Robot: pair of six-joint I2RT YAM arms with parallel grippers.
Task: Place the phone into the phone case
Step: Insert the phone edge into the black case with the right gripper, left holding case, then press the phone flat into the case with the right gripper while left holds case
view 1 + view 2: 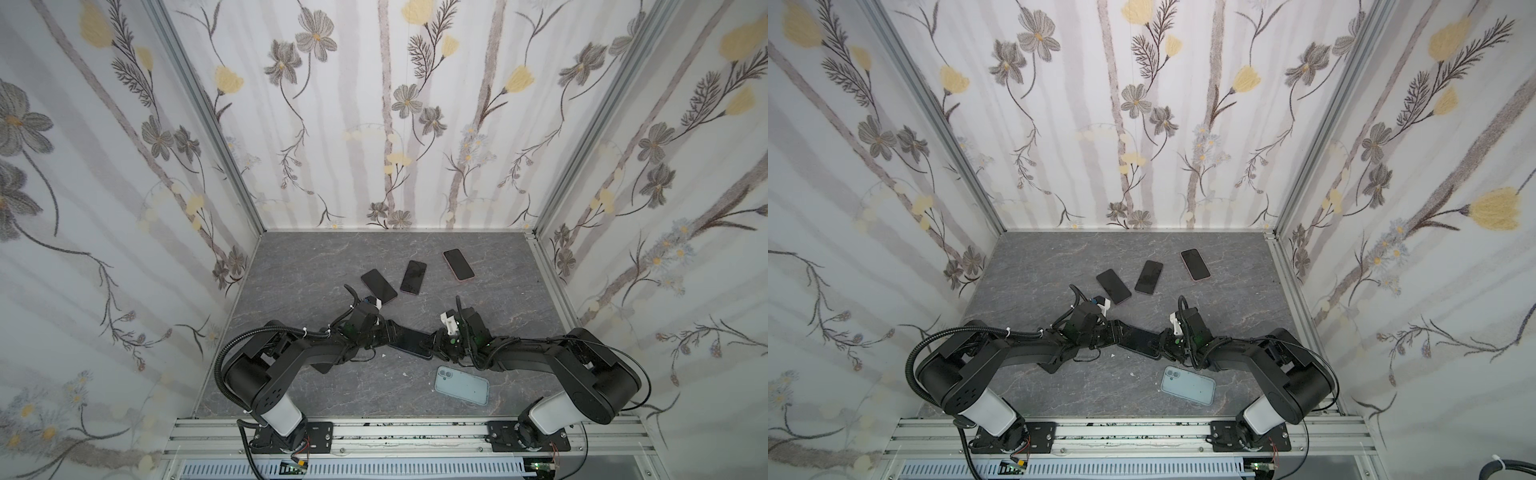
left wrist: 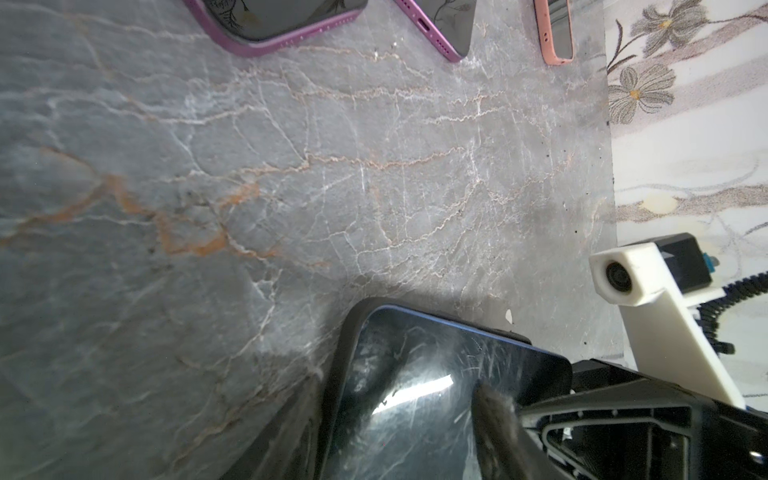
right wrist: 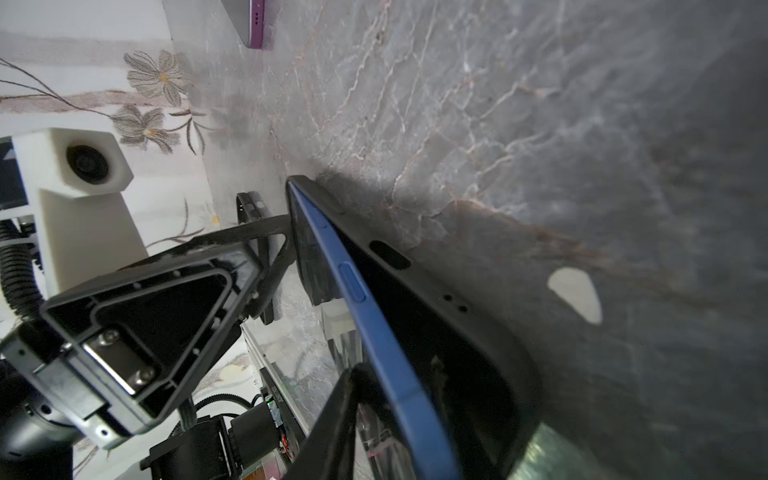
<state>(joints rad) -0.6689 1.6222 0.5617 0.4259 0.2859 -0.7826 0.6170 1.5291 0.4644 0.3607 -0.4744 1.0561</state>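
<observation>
Grey marble worktop [image 1: 332, 257]. Left pincer [image 1: 394, 334] clasps phone case [image 3: 457, 332], phone [image 3: 353, 282] half-seated (right pincer's [image 1: 430, 345] grip unclear); likely next, press flush.

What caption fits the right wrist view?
Blue-edged phone partly seated in black phone case, one long side raised, over grey marble tabletop.

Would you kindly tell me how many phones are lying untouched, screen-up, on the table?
3, in a row toward the back: the left phone, the middle phone, the right phone. A dark, phone-like object appears mostly hidden under the left arm.
</observation>
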